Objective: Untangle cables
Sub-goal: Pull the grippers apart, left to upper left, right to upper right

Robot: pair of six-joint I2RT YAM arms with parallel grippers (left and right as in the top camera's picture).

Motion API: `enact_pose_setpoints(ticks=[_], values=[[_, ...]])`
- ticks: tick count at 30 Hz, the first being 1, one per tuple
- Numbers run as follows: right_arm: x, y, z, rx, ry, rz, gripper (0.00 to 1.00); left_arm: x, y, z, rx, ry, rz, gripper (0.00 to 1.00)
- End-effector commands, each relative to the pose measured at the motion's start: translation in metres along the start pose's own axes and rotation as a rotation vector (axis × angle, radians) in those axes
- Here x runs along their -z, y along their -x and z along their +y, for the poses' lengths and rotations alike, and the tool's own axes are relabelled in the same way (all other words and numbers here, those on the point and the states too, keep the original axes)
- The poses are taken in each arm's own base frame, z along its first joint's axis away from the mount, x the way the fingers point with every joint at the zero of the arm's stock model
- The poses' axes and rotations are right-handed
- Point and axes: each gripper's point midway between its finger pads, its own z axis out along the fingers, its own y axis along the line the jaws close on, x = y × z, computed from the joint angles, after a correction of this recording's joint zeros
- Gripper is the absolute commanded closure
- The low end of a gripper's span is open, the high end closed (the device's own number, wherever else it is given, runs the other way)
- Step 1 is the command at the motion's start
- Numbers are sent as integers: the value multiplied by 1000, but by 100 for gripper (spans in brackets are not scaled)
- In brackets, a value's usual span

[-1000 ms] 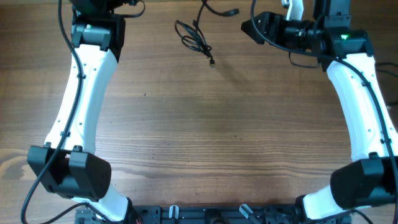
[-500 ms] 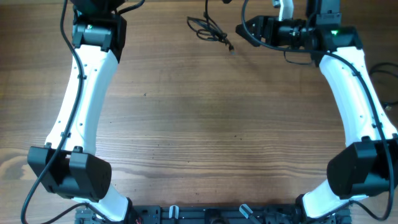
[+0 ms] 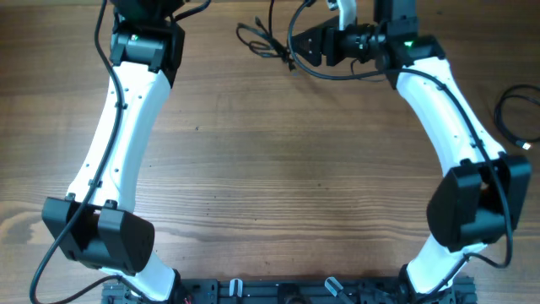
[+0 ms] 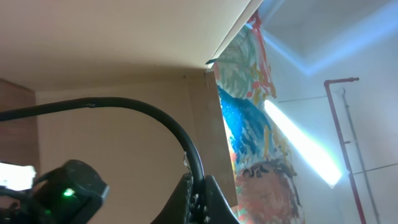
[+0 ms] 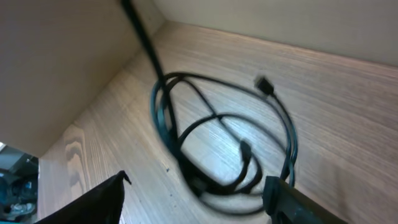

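The cables (image 3: 260,42) hang as a small tangle of thin black cords above the table, with one strand running up out of view. In the right wrist view the same tangle (image 5: 217,143) is blurred, and a small plug (image 5: 263,84) shows at its far side. My right gripper (image 3: 293,47) (image 5: 196,196) is open and high over the table, its fingers on either side of the tangle's near part. My left gripper (image 4: 198,186) points upward at a wall and is shut on a black cable (image 4: 124,106) that arcs away to the left.
A separate black cord (image 3: 511,110) loops at the table's right edge. The wooden table (image 3: 278,186) stretches toward me between the two white arms. A wall stands just behind the tangle (image 5: 62,62).
My right arm has swung left to the tangle, and its jaws have narrowed a little. The tangle has shifted slightly in the air. The left gripper has stayed shut.
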Motion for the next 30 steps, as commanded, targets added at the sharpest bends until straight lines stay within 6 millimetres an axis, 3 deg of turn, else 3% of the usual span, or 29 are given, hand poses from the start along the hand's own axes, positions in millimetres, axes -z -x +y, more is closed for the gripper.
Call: enact_pose_setpoints(ticks=[1, 7, 10, 14, 16, 19, 23, 26, 30], values=[[-25, -18, 2, 8, 46, 42, 29, 3, -6, -22, -26, -37, -11, 96], [-51, -32, 10, 19, 82, 73, 41, 3, -6, -22, -1, -38, -11, 96], [-54, -33, 4, -14, 55, 75, 65, 3, -6, -22, -2, -37, -11, 96], [-40, -31, -18, -142, -4, 63, 95, 3, -4, -16, -37, -14, -18, 96], [-25, -32, -29, -213, -11, 65, 96, 6, 2, -4, -98, 31, -34, 96], [-2, -34, -36, -281, 9, 75, 96, 17, 23, 31, -122, 168, -103, 96], [32, -43, -48, -395, -14, 96, 96, 58, 67, 102, -135, 487, -330, 96], [55, -45, -55, -452, -46, 95, 96, 109, 92, 150, -178, 786, -518, 96], [88, -36, -60, -482, -86, 51, 96, 189, 103, 193, -258, 1213, -686, 96]])
